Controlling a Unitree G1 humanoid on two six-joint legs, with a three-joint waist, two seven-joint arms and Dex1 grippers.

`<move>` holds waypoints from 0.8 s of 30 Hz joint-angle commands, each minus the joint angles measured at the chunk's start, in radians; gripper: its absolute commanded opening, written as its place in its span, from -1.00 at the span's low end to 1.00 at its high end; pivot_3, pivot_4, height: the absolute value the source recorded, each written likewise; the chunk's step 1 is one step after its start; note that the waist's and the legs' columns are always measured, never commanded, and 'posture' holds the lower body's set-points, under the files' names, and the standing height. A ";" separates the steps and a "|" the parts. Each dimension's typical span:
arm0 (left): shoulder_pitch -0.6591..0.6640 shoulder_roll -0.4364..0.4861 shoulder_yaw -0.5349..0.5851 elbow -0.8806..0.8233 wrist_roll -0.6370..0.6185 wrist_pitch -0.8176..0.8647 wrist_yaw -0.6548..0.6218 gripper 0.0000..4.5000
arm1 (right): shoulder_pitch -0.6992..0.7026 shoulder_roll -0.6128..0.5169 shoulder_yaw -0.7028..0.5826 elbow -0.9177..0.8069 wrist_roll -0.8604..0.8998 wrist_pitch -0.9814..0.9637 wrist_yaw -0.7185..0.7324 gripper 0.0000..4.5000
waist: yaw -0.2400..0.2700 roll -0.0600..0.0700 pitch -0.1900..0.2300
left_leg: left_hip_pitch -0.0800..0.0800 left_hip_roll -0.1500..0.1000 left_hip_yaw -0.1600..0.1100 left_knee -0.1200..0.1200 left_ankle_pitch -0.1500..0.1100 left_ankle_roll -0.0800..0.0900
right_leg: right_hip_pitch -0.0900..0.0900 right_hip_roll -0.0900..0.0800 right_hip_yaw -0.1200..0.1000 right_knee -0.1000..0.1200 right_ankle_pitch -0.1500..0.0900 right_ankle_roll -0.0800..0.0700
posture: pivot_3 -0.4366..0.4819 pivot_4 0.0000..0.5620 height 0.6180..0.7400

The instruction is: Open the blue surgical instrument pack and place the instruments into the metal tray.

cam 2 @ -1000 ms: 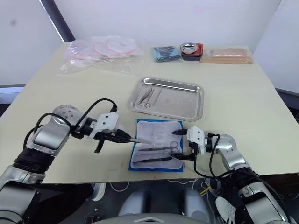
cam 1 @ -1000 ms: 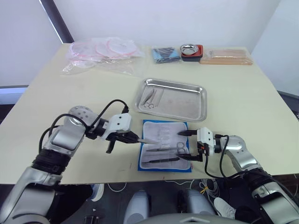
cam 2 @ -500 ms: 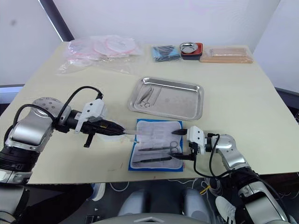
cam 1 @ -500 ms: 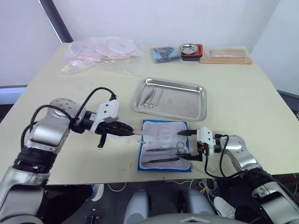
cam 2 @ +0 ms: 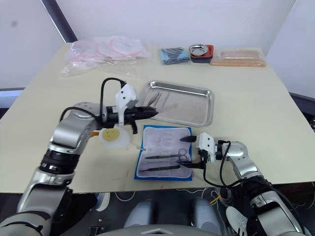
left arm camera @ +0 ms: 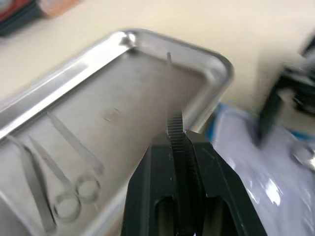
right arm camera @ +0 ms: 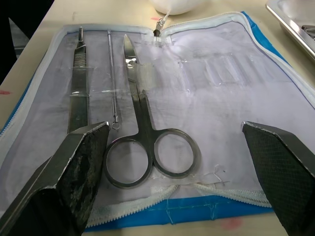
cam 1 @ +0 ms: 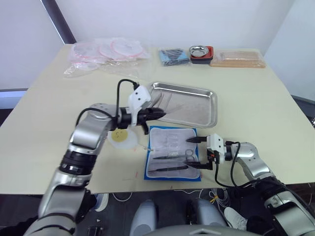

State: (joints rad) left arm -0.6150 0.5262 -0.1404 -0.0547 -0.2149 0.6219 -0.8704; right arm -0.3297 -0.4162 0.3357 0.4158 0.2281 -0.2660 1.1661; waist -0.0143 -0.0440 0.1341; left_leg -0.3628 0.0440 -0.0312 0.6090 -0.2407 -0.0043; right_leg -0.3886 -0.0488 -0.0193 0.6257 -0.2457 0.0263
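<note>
1. Left wrist view: the left tool (left arm camera: 178, 140) is clamped on a slim ridged instrument, seemingly tweezers (left arm camera: 173, 110), held over the metal tray (left arm camera: 219, 64).
2. Scissors (left arm camera: 69, 184) and a second slim tool already lie in that tray.
3. The right tool (right arm camera: 174, 172) hangs with its fingers wide apart over the blue surgical instrument pack (cam 1: 173, 156), which lies unzipped on the counter (cam 1: 256, 105) just in front of the tray.
4. Scissors (right arm camera: 142, 132), a thin probe (right arm camera: 112, 83) and a scalpel handle (right arm camera: 78, 83) remain in its pockets.
5. The step in hand is delivery; next the left tool should lower, release, then return for another.
</note>
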 commanded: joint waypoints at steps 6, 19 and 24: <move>-0.022 -0.294 -0.013 0.113 0.124 0.023 0.425 -0.99 | 0.091 -0.023 0.082 0.154 -0.153 0.071 -0.037 1.00 | 0.001 0.000 0.000 | 0.003 -0.003 -0.002 0.001 0.000 0.000 | 0.006 0.002 -0.001 0.000 0.000 0.000 | -0.05 -0.47 1.00; -0.103 -0.472 0.047 0.372 0.183 -0.047 0.696 -0.99 | 0.088 -0.023 0.083 0.162 -0.154 0.066 -0.038 1.00 | -0.002 0.000 0.000 | 0.003 -0.003 -0.006 0.002 0.000 0.000 | 0.011 0.002 -0.007 0.000 0.000 0.000 | -0.05 -0.47 1.00; -0.125 -0.494 0.068 0.439 0.192 -0.071 0.741 -0.99 | 0.089 -0.025 0.083 0.162 -0.156 0.065 -0.037 1.00 | -0.002 0.000 0.000 | 0.003 -0.003 -0.006 0.002 0.000 -0.001 | 0.011 0.002 -0.007 0.000 0.000 0.001 | -0.05 -0.47 1.00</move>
State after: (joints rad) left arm -0.7108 0.0384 -0.0832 0.3875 -0.0292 0.5797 -0.1426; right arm -0.3257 -0.4189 0.3363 0.4150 0.2279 -0.2658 1.1605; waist -0.0164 -0.0439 0.1341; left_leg -0.3597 0.0408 -0.0371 0.6113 -0.2407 -0.0048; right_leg -0.3776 -0.0471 -0.0267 0.6257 -0.2451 0.0274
